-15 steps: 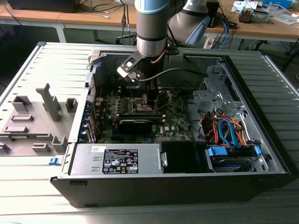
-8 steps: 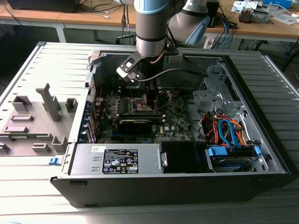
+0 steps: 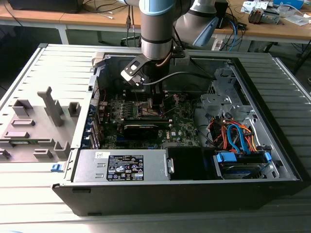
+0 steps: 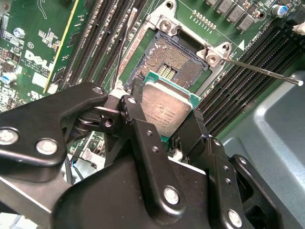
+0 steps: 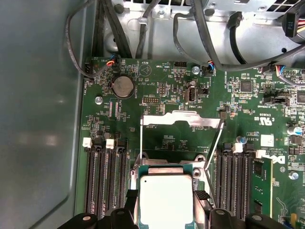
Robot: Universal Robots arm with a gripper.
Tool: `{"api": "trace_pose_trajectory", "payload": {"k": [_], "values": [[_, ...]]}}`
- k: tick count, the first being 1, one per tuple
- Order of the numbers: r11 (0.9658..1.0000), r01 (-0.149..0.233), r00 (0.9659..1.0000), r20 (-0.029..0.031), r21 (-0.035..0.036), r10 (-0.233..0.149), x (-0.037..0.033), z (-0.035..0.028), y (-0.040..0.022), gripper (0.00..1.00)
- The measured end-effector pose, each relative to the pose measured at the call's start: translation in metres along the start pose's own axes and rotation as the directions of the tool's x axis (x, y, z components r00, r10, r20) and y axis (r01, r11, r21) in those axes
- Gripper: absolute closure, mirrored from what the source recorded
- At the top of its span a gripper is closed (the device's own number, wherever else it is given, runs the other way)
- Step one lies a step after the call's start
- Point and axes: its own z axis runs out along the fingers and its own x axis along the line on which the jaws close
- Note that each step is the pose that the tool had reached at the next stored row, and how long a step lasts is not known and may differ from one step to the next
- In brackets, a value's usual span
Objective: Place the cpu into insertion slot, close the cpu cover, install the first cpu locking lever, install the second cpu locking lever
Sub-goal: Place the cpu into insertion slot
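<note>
My gripper [image 4: 166,106] is shut on the cpu [image 4: 167,109], a small square chip with a silver-grey top, one black finger on each of two opposite edges. The chip hangs just over the near edge of the insertion slot [image 4: 178,59], whose pin field lies bare; I cannot tell whether they touch. In the first wrist view the cpu [image 5: 166,198] sits between the fingers [image 5: 131,199] above the slot's rim [image 5: 164,166]. The cpu cover [image 5: 183,119] is swung open behind the slot. Both thin locking levers [image 4: 262,70] [image 4: 123,43] stand unlatched. In the exterior view the gripper [image 3: 150,103] is low over the motherboard.
Long black memory slots [image 4: 248,76] flank the socket on both sides. Cables [image 5: 190,33] hang across the case wall beyond the board. A power supply [image 3: 124,166] and a drive bay with orange and blue cables [image 3: 238,138] fill the case's near side. A grey fixture tray [image 3: 34,126] lies outside.
</note>
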Motion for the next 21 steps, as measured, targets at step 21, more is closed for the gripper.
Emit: {"api": "trace_pose_trajectory", "payload": {"k": [21], "values": [[1.0,0.0,1.0,0.0,0.0,0.0,0.0003,0.0044,-0.002,0.45]]}}
